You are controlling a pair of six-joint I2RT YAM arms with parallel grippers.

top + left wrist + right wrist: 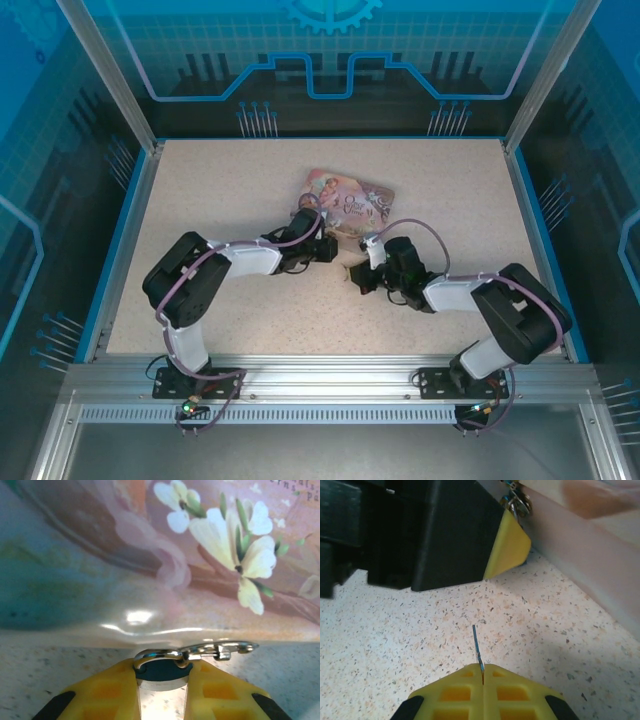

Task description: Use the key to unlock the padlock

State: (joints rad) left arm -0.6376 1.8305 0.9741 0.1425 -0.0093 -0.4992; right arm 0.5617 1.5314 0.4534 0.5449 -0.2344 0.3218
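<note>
The padlock (162, 674), with a teal body and a thin metal shackle (165, 655), sits between my left gripper's (163, 669) yellow fingers, which press on both its sides, close against the pink tin's wall (150, 580). In the top view my left gripper (335, 248) is at the tin's near edge. My right gripper (483, 669) is shut on the key (477, 645), whose thin blade sticks out ahead above the table. The key's tip points toward the left gripper's yellow finger (507, 547) and the padlock's metal (516, 500), a short gap away. My right gripper (358, 280) is just right of the left one.
The pink decorated tin (347, 203) lies mid-table, its side wall (590, 575) running along the right of the right wrist view. Speckled table (220, 190) stretches to the left and far side. A blue rim and enclosure walls border the table.
</note>
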